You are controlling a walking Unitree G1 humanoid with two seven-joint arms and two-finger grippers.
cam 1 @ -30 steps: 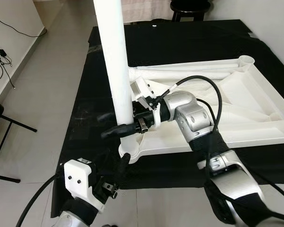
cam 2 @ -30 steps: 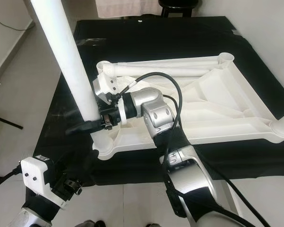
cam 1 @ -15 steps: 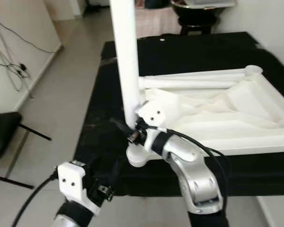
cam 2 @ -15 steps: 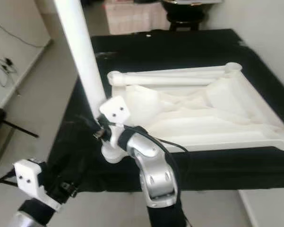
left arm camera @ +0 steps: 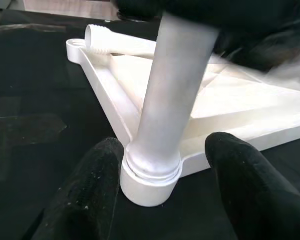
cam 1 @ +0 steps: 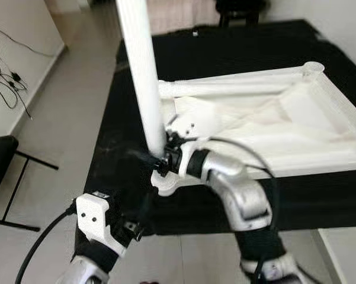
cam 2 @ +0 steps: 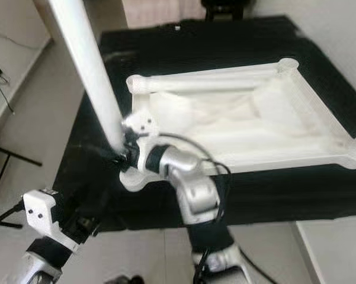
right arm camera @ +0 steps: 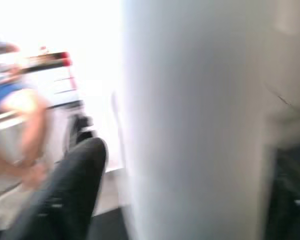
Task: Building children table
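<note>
White plastic tabletop (cam 1: 296, 127) lies upside down on the black-covered worktop (cam 1: 237, 47), with one white leg (cam 1: 143, 89) standing upright in its near-left corner socket (cam 1: 166, 183). Right gripper (cam 1: 160, 161) is at the base of that leg, jaws open around it just above the socket. Left gripper (left arm camera: 162, 187) hovers low before the same corner, jaws spread wide either side of the socket and gripping nothing.
</note>
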